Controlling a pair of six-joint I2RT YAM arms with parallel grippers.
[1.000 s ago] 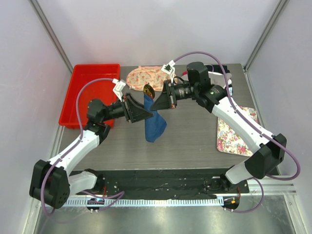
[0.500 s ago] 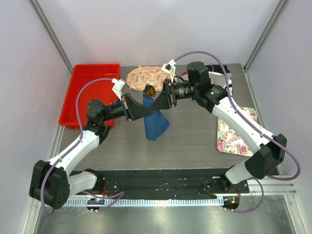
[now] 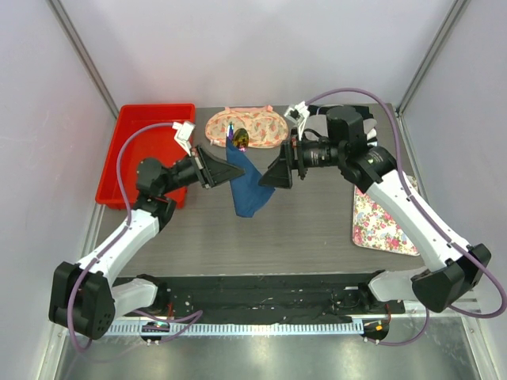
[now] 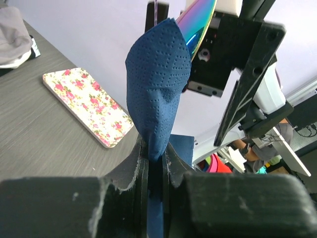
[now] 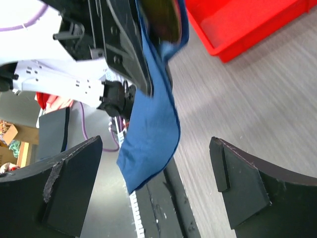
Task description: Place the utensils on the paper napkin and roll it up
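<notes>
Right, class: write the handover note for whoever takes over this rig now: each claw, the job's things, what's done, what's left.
Left claw: shut on the blue napkin, lifted above the table.
Right claw: open, holding nothing.
Utensils: one shiny spoon bowl and another utensil's shiny end poke from the napkin's top.
Done: napkin wrapped around them.
Left: lower end hangs loose; probably tighten the roll, set it down.

A dark blue paper napkin point(image 3: 250, 191) hangs pinched in my left gripper point(image 3: 224, 164) and fills the middle of my workspace. My right gripper point(image 3: 275, 172), jaws spread wide, sits just beside it, so only a narrow gap separates us. A peach floral cloth point(image 3: 257, 127) lies behind. A red plastic tray point(image 3: 154, 108) takes the far left, and a white floral rectangular mat point(image 3: 384, 226) takes the right edge. The near strip of grey wood-grain table point(image 3: 301, 233) gives passing room.
</notes>
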